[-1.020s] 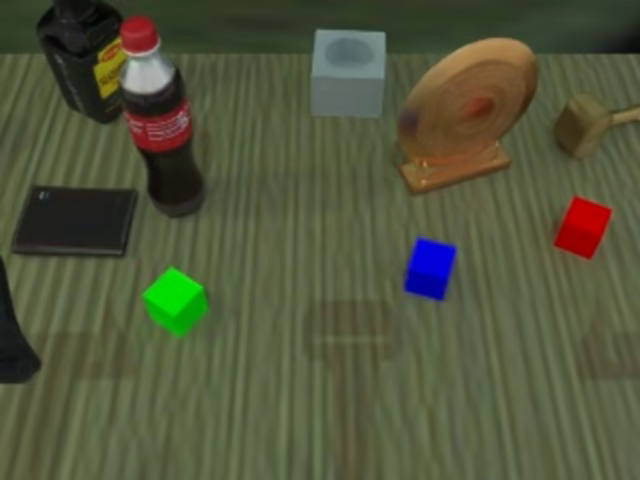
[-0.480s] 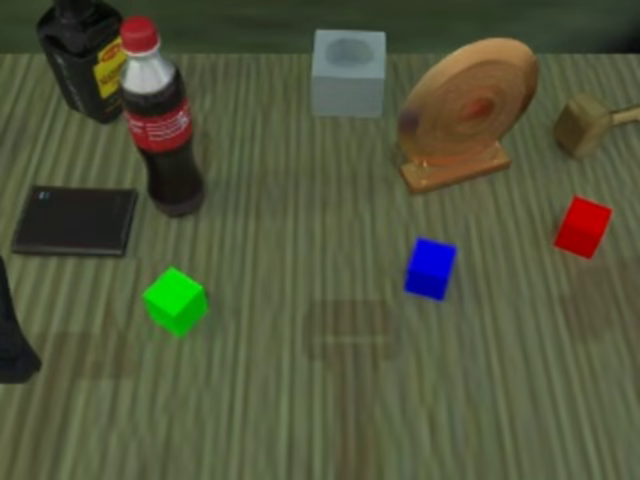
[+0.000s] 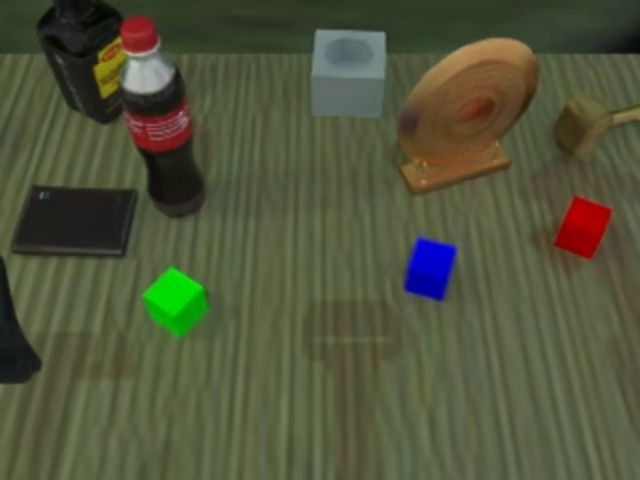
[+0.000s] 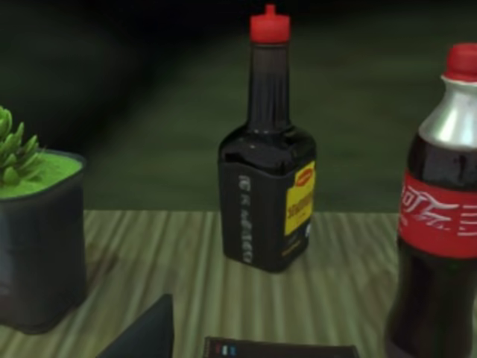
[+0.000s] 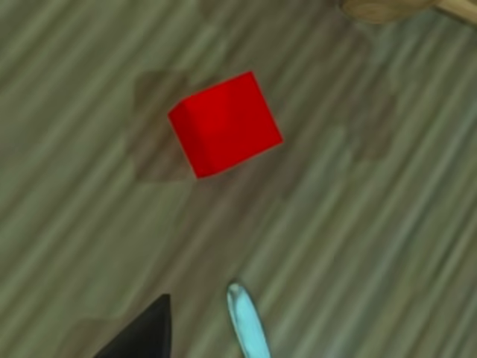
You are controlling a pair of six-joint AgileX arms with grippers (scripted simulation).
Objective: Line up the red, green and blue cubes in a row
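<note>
1. The table (image 3: 300, 400) carries the three cubes well apart: the green cube (image 3: 175, 300) toward the left edge, the blue cube (image 3: 430, 268) right of the middle, the red cube (image 3: 583, 226) near the right edge. No row exists yet, so I judge the task barely begun.
2. My right arm is the one at work. The right wrist view looks down on the red cube (image 5: 225, 123), with my right gripper (image 5: 201, 324) apart from it and nothing held; only the fingertips show, so I cannot tell how wide they stand.
3. To do this step well, I should centre the cube between the fingers, square them to two opposite faces, come straight down, and close only once level with its sides. The mallet (image 3: 585, 122) sits toward the far right corner, near enough to mind.
4. My left arm is parked at the left edge, its camera facing the sauce bottle (image 4: 268, 186) and cola bottle (image 4: 440, 216).
5. Against the earlier top views, no cube has moved; only the faint shadow at the right edge has travelled up to the red cube.
</note>
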